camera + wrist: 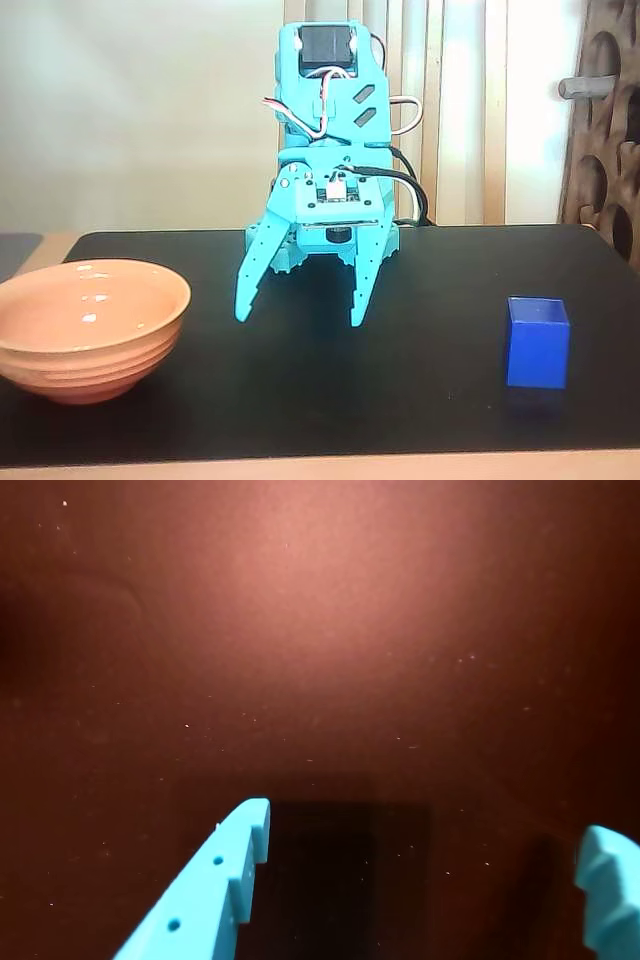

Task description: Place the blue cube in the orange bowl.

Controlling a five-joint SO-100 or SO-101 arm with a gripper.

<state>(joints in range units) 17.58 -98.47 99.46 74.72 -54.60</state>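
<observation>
A: Where is the small matte deep-blue cube seen?

B: In the fixed view it is stood upright on the black tabletop, at the right. The glossy ridged peach-orange bowl is set at the far left, well apart.

A: And the turquoise two-finger gripper?

B: Its fingers are spread wide, nothing held, between bowl and cube. Only dark surface is shown in the wrist view.

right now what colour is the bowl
Peach-orange and glossy, the bowl shows best in the fixed view, at the left.
</observation>
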